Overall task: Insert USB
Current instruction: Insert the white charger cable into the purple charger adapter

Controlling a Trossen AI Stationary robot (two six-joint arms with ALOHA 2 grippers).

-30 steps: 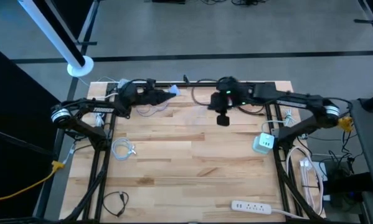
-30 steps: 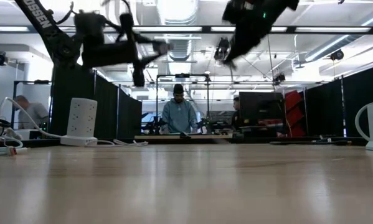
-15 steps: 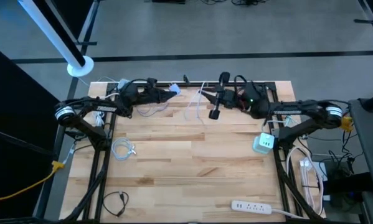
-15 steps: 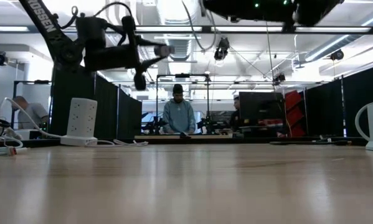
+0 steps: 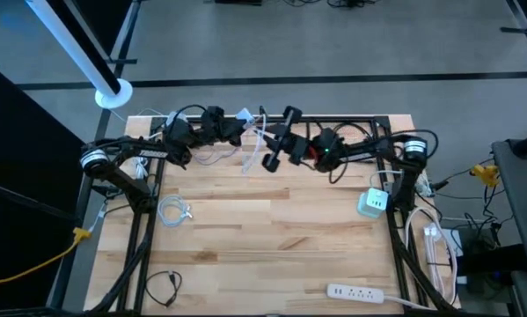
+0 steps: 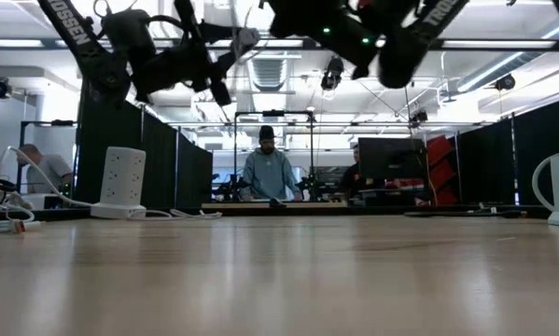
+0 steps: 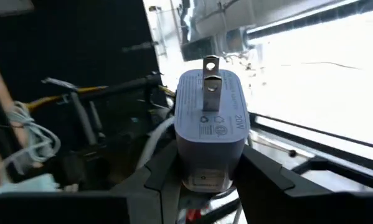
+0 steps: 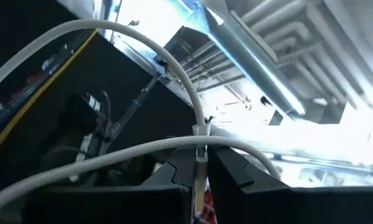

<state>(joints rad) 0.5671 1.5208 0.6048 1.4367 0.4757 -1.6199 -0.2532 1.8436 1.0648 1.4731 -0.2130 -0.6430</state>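
Observation:
A pale 20 W USB charger block [image 7: 210, 124] sits between my left gripper's [image 7: 208, 177] fingers, its two metal prongs [image 7: 211, 78] facing away from the wrist. In the high view it is the light block [image 5: 245, 117] at the table's far edge, left of centre. My right gripper [image 8: 200, 177] is shut on a white USB cable [image 8: 136, 152], which loops up and around in front of it. In the high view that gripper [image 5: 267, 145] is held up just right of the charger, with the cable [image 5: 256, 141] between them. Both grippers are tipped upward, clear of the table. My left gripper pinches the charger's two side faces near its back end [image 7: 202, 171], one finger [image 7: 158, 177] on each side. The block stands up out of the hold, prongs outward, lifted clear of the table. My right gripper pinches the cable's thin, edge-on plug between its shut fingertips, just below the collar where the cable joins it. The cable arches slack over the fingers and hangs clear of the table.
A white power cube [image 5: 373, 202] stands at the right edge and a white power strip [image 5: 355, 291] at the near right. A coiled white cable [image 5: 172, 211] and a black cable [image 5: 162, 286] lie on the left. People stand in the room beyond.
My right gripper has swung from pointing down to tipped upward and gone toward the table's left, close to the charger, carrying the white cable with it. My left gripper has rolled and risen a little, turning the charger about.

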